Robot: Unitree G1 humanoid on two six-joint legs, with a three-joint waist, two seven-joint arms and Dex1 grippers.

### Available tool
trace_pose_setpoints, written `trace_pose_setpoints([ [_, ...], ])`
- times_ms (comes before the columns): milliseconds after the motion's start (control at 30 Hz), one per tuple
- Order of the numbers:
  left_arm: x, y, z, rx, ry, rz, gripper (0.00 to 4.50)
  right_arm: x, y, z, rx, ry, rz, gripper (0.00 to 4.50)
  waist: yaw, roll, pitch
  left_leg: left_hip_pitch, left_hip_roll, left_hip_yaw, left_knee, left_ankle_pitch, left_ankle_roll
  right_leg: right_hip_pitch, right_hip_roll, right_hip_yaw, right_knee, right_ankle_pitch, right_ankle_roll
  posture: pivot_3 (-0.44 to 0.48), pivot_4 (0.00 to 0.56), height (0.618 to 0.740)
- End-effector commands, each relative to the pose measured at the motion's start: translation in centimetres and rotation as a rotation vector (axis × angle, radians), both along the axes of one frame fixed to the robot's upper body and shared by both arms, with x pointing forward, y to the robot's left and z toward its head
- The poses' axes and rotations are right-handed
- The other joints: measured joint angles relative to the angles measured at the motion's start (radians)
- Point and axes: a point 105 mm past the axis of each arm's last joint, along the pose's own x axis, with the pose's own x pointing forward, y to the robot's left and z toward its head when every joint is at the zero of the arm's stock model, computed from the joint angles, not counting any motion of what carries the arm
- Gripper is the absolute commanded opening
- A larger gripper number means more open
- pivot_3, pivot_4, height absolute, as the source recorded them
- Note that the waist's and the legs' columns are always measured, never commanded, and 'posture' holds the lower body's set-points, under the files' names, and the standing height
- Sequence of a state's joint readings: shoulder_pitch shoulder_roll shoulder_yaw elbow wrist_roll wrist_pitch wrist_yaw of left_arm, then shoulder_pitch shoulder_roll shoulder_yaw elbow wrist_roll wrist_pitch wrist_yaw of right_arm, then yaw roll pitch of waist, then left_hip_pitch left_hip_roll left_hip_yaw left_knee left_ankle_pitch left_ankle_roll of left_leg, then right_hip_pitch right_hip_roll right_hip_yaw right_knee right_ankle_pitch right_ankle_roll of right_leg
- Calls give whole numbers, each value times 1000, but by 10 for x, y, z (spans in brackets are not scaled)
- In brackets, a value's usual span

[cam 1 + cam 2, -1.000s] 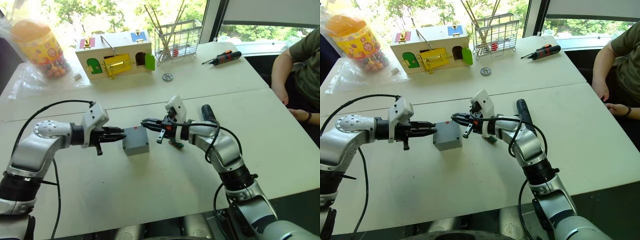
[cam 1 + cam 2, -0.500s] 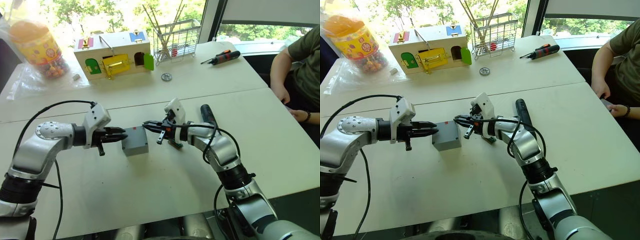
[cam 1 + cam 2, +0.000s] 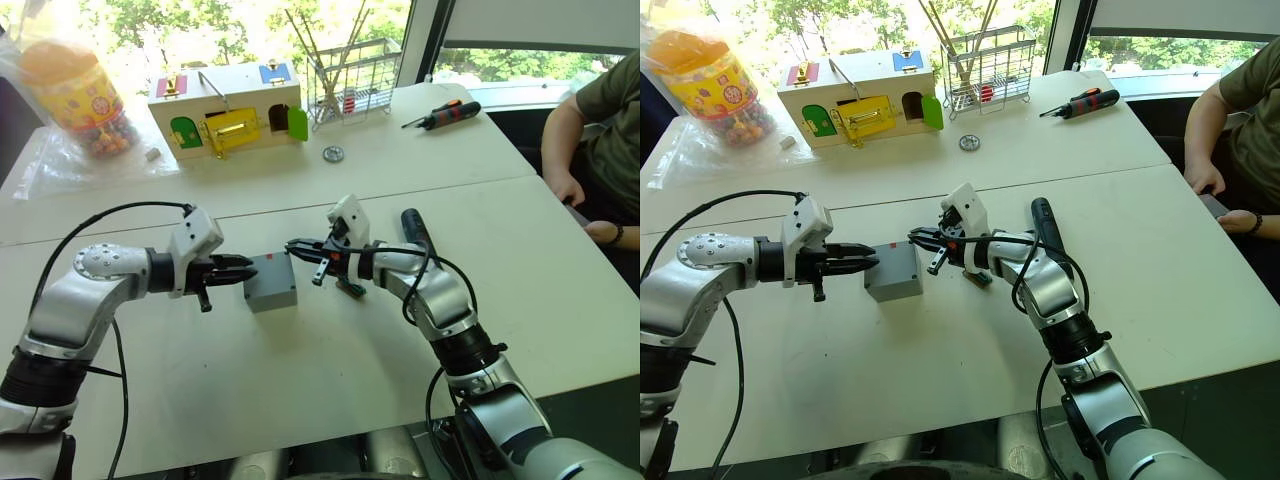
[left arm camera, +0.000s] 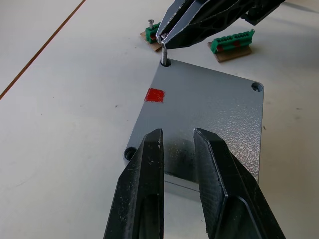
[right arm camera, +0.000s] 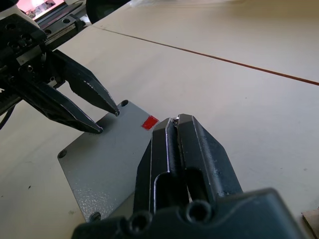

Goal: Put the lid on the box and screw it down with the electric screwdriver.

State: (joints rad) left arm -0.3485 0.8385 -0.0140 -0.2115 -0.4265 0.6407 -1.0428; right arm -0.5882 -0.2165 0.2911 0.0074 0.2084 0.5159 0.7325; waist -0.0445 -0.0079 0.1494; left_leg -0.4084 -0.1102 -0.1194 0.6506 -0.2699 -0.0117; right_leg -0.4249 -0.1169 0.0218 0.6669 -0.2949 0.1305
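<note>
On the white desk (image 3: 300,400) the grey box (image 3: 271,283) sits with the lid (image 4: 204,119) already on top, a small red mark (image 4: 154,94) near one edge of the lid; I place the rest from this box. Just left of it, the left end effector (image 3: 243,265) points at its left side, its two black fingers (image 4: 142,184) narrowly parted, holding nothing, with the tips resting at the lid's near edge in the left wrist view. Just right of the box, the right end effector (image 3: 294,246) reaches over the lid's far right corner, its fingers pinched together on a small metal screw (image 4: 164,54) whose tip stands upright in that corner hole. Beside the box on the right, under the right arm, lie green terminal strips (image 4: 234,41) on brown card. Farther right and a little behind, a slim black screwdriver (image 3: 416,228) lies on the desk next to the right forearm. Well behind the box stand a candy jar (image 3: 75,95), a white toy house (image 3: 228,105) with coloured doors, a wire rack (image 3: 355,75) and a small metal disc (image 3: 334,153); to the far right behind lies an orange-and-black hand driver (image 3: 445,114), and a person's arm (image 3: 575,130) rests at the desk's right edge.
</note>
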Motion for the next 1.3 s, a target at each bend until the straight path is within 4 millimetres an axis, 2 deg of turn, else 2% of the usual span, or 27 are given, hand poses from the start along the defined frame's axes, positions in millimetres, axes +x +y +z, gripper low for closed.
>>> trace_pose_setpoints([
  [33,1,-3,11,-9,-46,-19,923,-3,6,8,1,-36,33,67,0,0,0,0,0,0,0,0,0,0,0,0,0,0,0,0,150,740],
  [333,1,-4,9,-12,-49,-20,923,-3,7,6,-28,-50,42,67,0,0,0,0,0,0,0,0,0,0,0,0,0,0,0,0,150,740],
  [600,2,-6,9,-19,-50,-25,923,-1,0,15,-36,-85,26,3775,0,0,0,0,0,0,0,0,0,0,0,0,0,0,0,0,150,740],
  [667,2,-9,15,-53,-58,-32,923,-2,-11,30,-20,-100,11,4464,4,0,0,0,0,0,0,0,0,0,0,0,0,0,0,0,150,740],
  [800,-2,-28,36,-121,-75,-108,923,-12,-49,68,16,-54,-44,4464,12,0,0,-1,-1,-1,1,0,0,0,-1,0,0,0,0,0,150,740],
  [967,-14,-57,40,-124,-73,-250,923,-24,-117,93,-190,11,-137,4464,25,0,0,-1,-1,-2,2,0,1,1,-1,-1,-2,0,0,0,150,740],
  [1067,-23,-71,35,-118,-65,-322,923,-19,-156,90,-316,123,-296,4464,28,0,0,-1,0,0,1,0,1,1,-1,0,-2,0,0,0,150,740],
  [1133,-27,-80,31,-94,-75,-369,923,-23,-186,71,-416,300,-405,4464,27,0,0,-1,1,2,1,-1,1,1,-1,1,-1,0,0,0,150,740],
  [1200,-30,-88,29,-81,-88,-405,923,-30,-202,60,-461,414,-447,4464,31,0,0,-1,1,2,1,-1,1,1,-1,1,-2,0,0,0,150,740],
  [1300,-30,-98,28,-60,-119,-441,923,-32,-219,48,-529,494,-538,4464,32,0,0,-1,1,3,1,-1,1,1,-2,1,-2,0,0,0,150,740],
])
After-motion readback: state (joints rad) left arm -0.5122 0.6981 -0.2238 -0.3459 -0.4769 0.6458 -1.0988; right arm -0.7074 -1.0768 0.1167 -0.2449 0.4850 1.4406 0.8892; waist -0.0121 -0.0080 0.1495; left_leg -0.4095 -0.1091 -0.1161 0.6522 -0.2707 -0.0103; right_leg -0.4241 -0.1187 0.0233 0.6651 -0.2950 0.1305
